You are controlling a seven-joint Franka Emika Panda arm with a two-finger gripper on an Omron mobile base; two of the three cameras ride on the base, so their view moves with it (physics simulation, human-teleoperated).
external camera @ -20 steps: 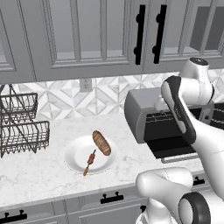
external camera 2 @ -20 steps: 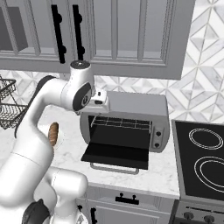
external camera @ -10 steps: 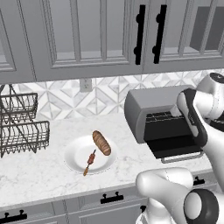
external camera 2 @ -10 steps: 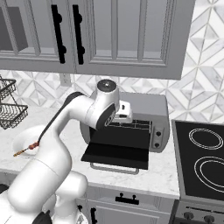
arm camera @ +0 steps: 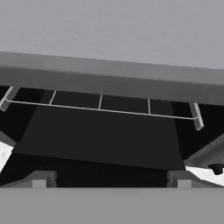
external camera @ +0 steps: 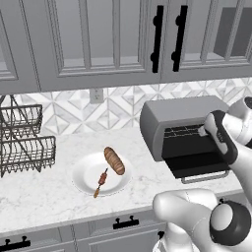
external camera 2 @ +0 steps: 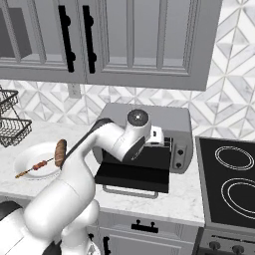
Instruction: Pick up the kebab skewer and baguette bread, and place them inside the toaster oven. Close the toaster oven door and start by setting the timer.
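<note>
Two food items lie on a round white plate (external camera: 83, 179) on the marble counter (external camera: 44, 197): the baguette bread (external camera: 114, 160) toward the back of the plate and the kebab skewer (external camera: 101, 180) in front of it, its stick tip reaching over the plate's front rim. Neither is held. To the right of the plate stands the toaster oven (external camera: 182, 118), a grey box beneath the upper cabinets (external camera: 113, 39). The toaster oven door (external camera 2: 133, 174) is folded down flat, its silver bar handle at the front edge, and the dark cavity with a wire rack (arm camera: 100, 108) is exposed. The gripper (arm camera: 111, 179) is poised at the oven's mouth, above the lowered door, with its jaws spread wide and nothing between them. A wire dish rack (external camera: 22, 140) stands at the left end of the counter. A black cooktop (external camera 2: 231, 189) lies to the right of the oven.
</note>
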